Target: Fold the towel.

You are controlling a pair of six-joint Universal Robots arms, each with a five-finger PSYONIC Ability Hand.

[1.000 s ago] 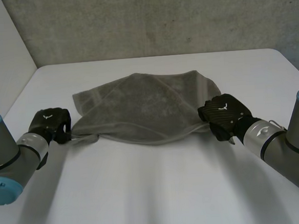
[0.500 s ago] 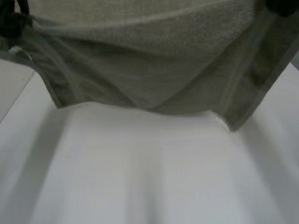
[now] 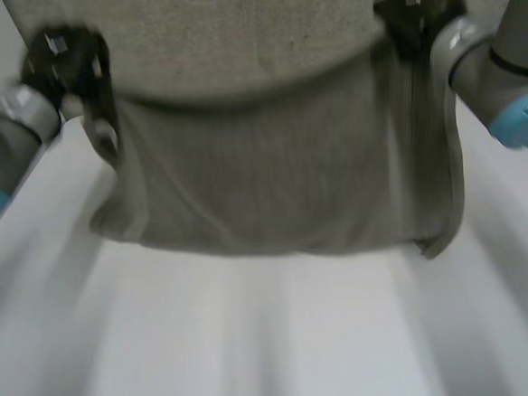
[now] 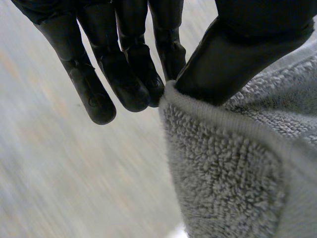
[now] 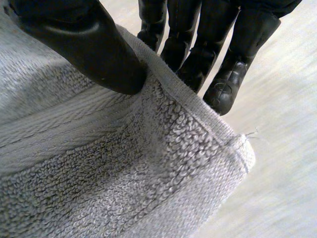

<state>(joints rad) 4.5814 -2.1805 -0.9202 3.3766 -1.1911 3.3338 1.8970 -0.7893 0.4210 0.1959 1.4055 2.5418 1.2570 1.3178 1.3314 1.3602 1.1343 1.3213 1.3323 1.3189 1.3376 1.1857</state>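
While the white table lies bare beneath it, the towel hangs as a sheet in the air, its lower hem sagging towards the tabletop; I cannot tell whether the hem brushes it. At the towel's upper left corner the left hand pinches the edge between thumb and straight fingers. At the upper right corner the right hand does likewise — thumb pressed into the terry, fingers behind. The step looks like lifting the towel up and holding it spread. Done well, I judge, both hands travel level and together with the top edge taut, so the hem hangs square — no twist. Count: one towel, one table, two hands.
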